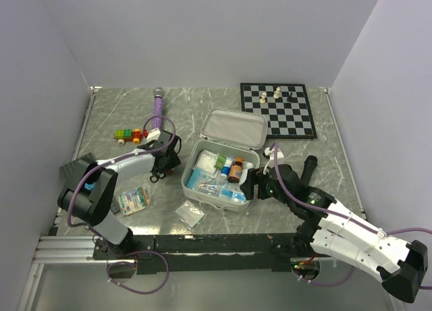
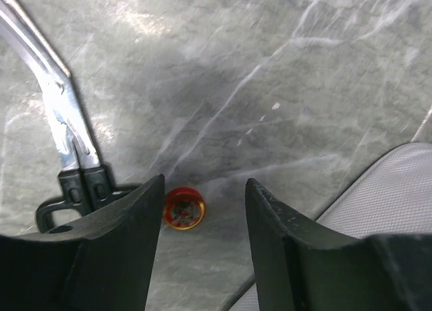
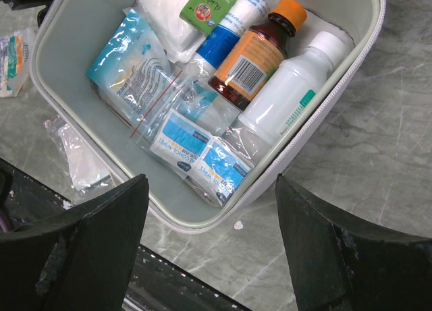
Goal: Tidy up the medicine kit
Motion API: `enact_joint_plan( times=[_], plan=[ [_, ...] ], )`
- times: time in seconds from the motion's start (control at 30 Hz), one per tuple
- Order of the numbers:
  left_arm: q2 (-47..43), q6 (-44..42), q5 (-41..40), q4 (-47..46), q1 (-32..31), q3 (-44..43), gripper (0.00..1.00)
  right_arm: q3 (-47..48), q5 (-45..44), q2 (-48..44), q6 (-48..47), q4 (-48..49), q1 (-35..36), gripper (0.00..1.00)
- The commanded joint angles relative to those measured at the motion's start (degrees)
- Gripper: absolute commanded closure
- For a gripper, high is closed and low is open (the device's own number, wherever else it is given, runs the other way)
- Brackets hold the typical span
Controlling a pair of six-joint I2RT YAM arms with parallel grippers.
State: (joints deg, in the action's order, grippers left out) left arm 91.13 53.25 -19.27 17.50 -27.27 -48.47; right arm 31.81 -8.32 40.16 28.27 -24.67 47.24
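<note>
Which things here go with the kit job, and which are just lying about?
Job, likely: medicine kit, bottles, sachets, red tin, scissors, printed packet, clear bag.
Lying about: chessboard, chess pieces, toy brick car, purple microphone.

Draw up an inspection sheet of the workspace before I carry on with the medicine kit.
Surface: grey marbled table, no spills seen.
Job's things: medicine kit open, lid hinged back; brown bottle, white bottle and blue sachets inside; colourful packet, clear bag and red tin loose on the table outside it.
Clutter: chessboard with pieces, purple wand, toy brick car, metal tool.
Grippers: left gripper open over the red tin; right gripper open at the kit's right rim; both hold nothing.
Cables: purple cable along each arm, none seen in the kit.
Surroundings: white walls on three sides.
</note>
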Motion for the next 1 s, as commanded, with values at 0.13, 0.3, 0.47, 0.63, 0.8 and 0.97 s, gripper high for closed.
enact_joint_plan(
  times=[0.13, 0.3, 0.47, 0.63, 0.8, 0.97],
  plan=[
    [-3.6, 0.4, -3.0, 3.8, -0.2, 1.5, 0.42, 0.0, -0.5, -1.4, 0.7, 1.0, -0.1, 0.18],
    [-1.9, -0.4, -2.2, 3.9, -0.2, 1.4, 0.47, -0.2, -0.4, -1.4, 0.8, 1.1, 0.0, 0.18],
    [-0.2, -1.5, -2.8, 5.3, -0.9, 0.3, 0.48, -0.3, -0.6, -1.6, 0.8, 1.0, 0.0, 0.18],
    [2.2, -3.0, -4.8, 8.1, -2.1, -1.7, 0.48, -0.5, -0.5, -1.7, 0.9, 1.0, -0.1, 0.18],
    [4.1, -3.4, -5.8, 10.5, -2.9, -3.1, 0.48, -1.1, -0.5, -2.1, 1.2, 1.4, -0.1, 0.18],
    [4.8, -3.2, -4.9, 10.9, -3.0, -2.9, 0.52, -1.8, -0.6, -2.7, 1.3, 1.3, 0.0, 0.18]
  ],
)
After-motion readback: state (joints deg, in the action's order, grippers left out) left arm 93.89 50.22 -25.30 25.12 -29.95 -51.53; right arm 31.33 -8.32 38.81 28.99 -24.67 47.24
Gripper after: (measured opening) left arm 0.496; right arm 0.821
